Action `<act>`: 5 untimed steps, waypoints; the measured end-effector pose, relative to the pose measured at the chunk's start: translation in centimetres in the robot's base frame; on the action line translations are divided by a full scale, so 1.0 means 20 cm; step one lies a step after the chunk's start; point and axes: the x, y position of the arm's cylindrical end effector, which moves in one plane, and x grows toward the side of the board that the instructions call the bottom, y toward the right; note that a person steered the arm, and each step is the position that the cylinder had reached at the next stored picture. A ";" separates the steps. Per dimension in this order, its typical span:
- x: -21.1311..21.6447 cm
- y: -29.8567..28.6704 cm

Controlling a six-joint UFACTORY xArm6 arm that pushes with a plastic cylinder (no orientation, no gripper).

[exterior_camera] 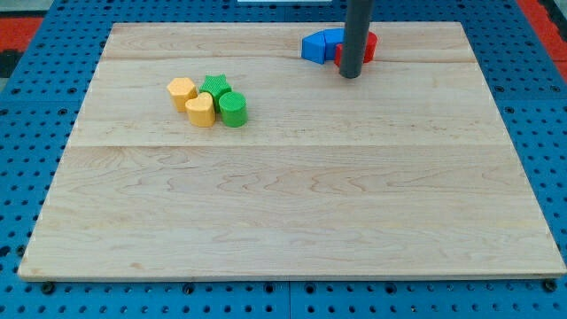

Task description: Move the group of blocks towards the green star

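Observation:
A green star [213, 87] lies at the board's upper left, touching a yellow hexagon [182, 91] on its left, a yellow heart-shaped block [201, 110] below it and a green cylinder [233, 110] at its lower right. Near the view's top right sits a group: a blue block [314, 47], a second blue block [334, 37] to the right of it, and a red block [368, 46] partly hidden by my rod. My tip [350, 74] rests just below this group, in front of the red block and right of the blue one.
The wooden board [292, 204] lies on a blue perforated table [18, 159]. Red matting shows at the view's top corners [549, 22].

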 end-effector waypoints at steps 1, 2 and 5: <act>0.01 0.08; 0.05 0.19; -0.27 0.24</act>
